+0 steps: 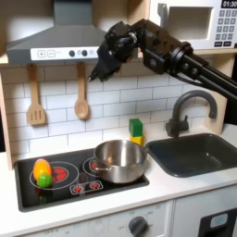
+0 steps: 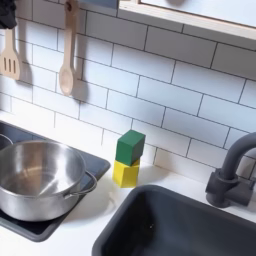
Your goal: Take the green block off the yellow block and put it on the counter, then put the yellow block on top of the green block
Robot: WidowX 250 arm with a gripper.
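Note:
The green block (image 1: 136,126) (image 2: 129,147) sits on top of the yellow block (image 1: 137,140) (image 2: 125,174), slightly twisted on it. The stack stands on the off-white counter (image 1: 167,187) (image 2: 92,226) against the tiled wall, between the stove and the sink. In the first exterior view my gripper (image 1: 96,72) hangs high up by the range hood, well above and to the left of the stack. Its fingers point down, look closed, and hold nothing.
A steel pot (image 1: 120,160) (image 2: 38,180) stands on the black stovetop (image 1: 65,190) just left of the blocks. A dark sink (image 1: 196,154) (image 2: 190,226) and faucet (image 1: 188,107) (image 2: 231,172) lie to the right. Toy food (image 1: 42,172) rests on the left burner. A spatula (image 1: 35,98) and spoon (image 1: 81,94) hang on the wall.

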